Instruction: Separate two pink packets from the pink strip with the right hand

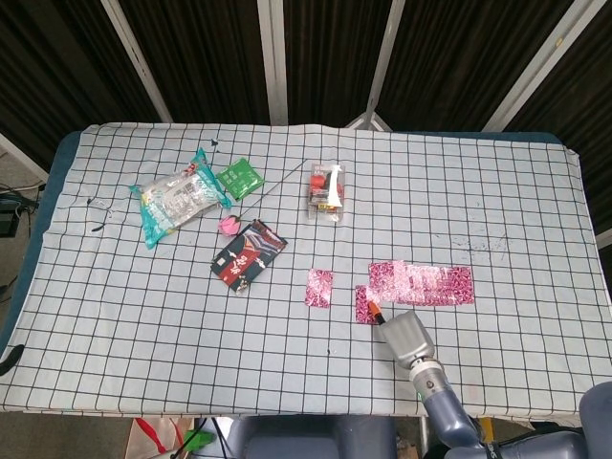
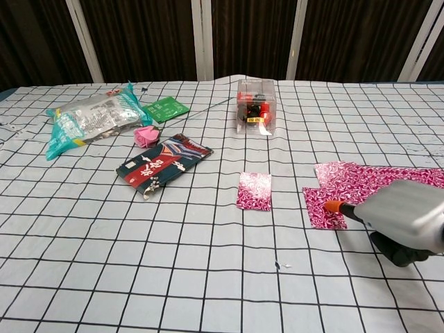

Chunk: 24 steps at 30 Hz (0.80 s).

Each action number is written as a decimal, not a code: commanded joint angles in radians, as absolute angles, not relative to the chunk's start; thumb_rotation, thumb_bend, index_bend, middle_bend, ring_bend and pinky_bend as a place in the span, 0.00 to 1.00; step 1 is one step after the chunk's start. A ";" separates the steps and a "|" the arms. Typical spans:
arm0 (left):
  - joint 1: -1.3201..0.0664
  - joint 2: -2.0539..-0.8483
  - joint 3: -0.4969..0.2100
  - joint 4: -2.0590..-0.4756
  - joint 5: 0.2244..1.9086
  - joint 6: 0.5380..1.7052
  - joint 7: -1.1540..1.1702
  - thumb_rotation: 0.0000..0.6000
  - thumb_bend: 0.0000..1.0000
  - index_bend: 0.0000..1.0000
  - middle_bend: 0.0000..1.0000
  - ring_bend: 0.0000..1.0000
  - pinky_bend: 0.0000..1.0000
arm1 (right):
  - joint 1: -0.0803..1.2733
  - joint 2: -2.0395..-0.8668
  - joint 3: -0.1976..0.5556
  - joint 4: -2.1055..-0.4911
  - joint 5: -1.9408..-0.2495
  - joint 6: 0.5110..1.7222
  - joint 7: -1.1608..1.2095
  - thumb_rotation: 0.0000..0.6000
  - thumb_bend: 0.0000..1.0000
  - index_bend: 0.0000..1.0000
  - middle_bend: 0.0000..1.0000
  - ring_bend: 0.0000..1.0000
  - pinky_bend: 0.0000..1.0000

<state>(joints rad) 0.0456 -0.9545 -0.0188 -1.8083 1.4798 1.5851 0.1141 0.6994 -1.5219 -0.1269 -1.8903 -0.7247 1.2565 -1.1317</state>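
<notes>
The pink strip [image 1: 426, 283] [image 2: 378, 177] lies flat on the checked cloth at the right. One pink packet [image 1: 319, 288] [image 2: 254, 191] lies alone, well left of the strip. A second pink packet [image 1: 364, 298] [image 2: 320, 208] sits at the strip's left end, shifted toward me; I cannot tell whether it is still joined. My right hand [image 1: 407, 336] [image 2: 406, 220] reaches in from the near right. One finger with an orange tip [image 1: 375, 311] [image 2: 334, 206] presses on this second packet, and the other fingers look curled under the palm. My left hand is out of view.
A clear box of red and black items [image 1: 325, 191] [image 2: 256, 106] stands behind the packets. A dark snack packet [image 1: 249, 254] [image 2: 161, 164], a pink flower [image 2: 145, 135], a green sachet [image 1: 238, 178] and a teal-edged bag [image 1: 177, 198] [image 2: 89, 119] lie at the left.
</notes>
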 commanded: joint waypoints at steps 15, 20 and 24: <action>0.046 -0.955 -0.017 -1.811 1.482 1.586 0.117 1.00 0.35 0.16 0.00 0.00 0.09 | 0.626 -1.487 -0.267 -2.009 -0.882 1.340 -1.156 1.00 0.78 0.07 0.82 0.86 0.64; 0.046 -0.954 -0.018 -1.811 1.481 1.584 0.117 1.00 0.35 0.16 0.00 0.00 0.09 | 0.598 -1.478 -0.317 -2.036 -0.942 1.366 -1.171 1.00 0.78 0.07 0.82 0.86 0.64; 0.046 -0.956 -0.015 -1.812 1.486 1.584 0.121 1.00 0.35 0.16 0.00 0.00 0.09 | 0.587 -1.469 -0.311 -2.047 -0.982 1.386 -1.161 1.00 0.78 0.07 0.82 0.86 0.64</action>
<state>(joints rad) 0.0458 -0.9555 -0.0155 -1.8118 1.4855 1.5838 0.1210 0.5926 -1.4740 -0.3143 -2.0411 -0.9700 1.3768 -1.1652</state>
